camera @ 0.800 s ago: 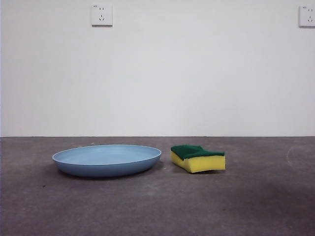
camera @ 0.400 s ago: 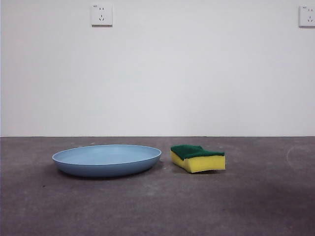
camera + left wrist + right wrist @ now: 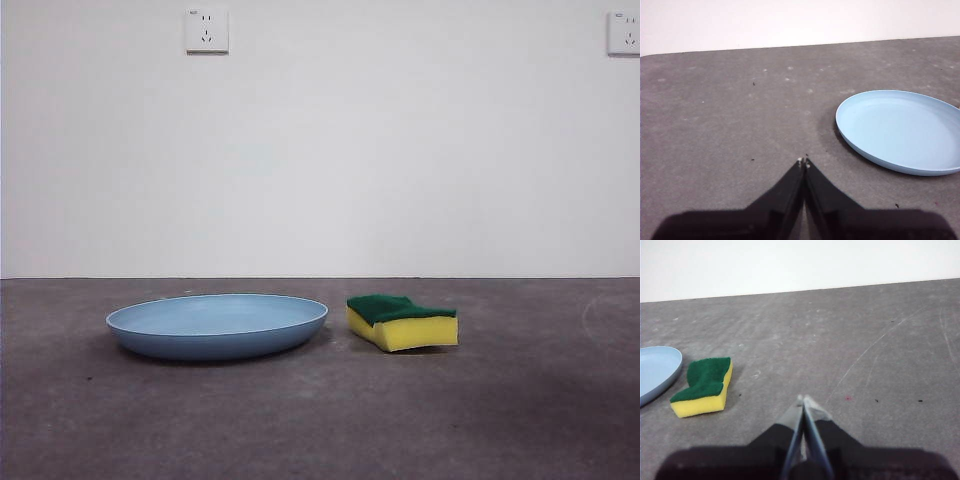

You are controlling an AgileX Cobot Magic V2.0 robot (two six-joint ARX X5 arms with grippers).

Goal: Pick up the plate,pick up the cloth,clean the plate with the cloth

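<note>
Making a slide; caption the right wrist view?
Shut right tool waits above table; cloth lies beside plate.

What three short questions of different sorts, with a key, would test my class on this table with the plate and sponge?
1. True or false: the cloth lies inside the plate.
2. Which layer of the cloth faces up? A) yellow foam B) dark green scouring layer C) blue plastic
3. Fill in: both the left pincer and the right pincer are ____, holding nothing.

Key
1. False: it rests on the table beside the plate, with a small gap between them.
2. B
3. shut
</note>
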